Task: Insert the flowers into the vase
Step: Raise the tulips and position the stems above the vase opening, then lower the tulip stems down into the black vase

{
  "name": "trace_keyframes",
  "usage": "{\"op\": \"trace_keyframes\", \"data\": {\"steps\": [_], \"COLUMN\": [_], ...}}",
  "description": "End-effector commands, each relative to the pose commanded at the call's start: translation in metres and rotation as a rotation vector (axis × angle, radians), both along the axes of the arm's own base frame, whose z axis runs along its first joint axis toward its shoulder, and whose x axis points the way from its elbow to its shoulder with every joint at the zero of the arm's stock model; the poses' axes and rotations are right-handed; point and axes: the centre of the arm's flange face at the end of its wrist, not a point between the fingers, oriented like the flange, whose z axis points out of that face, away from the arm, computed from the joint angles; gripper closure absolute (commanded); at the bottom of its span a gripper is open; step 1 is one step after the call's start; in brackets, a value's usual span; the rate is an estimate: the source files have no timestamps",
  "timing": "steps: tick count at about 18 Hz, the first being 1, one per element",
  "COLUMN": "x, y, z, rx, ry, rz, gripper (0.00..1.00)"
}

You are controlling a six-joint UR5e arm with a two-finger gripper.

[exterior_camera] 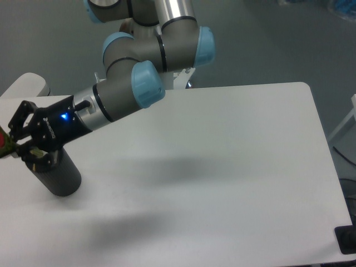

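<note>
My gripper (15,146) hangs at the far left of the camera view, above the table's left edge, shut on the green stems of the flowers (3,142). Only a sliver of red bud and green leaf shows at the frame's left border; the remainder of the bunch is out of view. The vase (60,177), a dark matte cylinder, stands on the table just below and to the right of the gripper. Its upper end is hidden behind the gripper's fingers and wrist.
The white table (222,167) runs to the right, its right edge near the frame's side. A white rounded object (25,84) sits off the back left corner. A small black box (347,240) lies at the bottom right.
</note>
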Motion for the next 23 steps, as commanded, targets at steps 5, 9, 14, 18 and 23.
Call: {"op": "trace_keyframes", "data": {"steps": [5,9,14,18,23], "x": [0.010,0.014,0.021,0.029,0.032], "y": [0.004,0.009,0.004,-0.008,-0.017], "z": [-0.008,-0.025,-0.052,-0.087,-0.107], "rx": [0.006,0.008,0.027,0.047,0.050], "ry": [0.006,0.011,0.030,0.057,0.067], "rz": [-0.023,-0.036,-0.057,-0.087,-0.097], "gripper": [0.96,0.93,0.89,0.85,0.82]}}
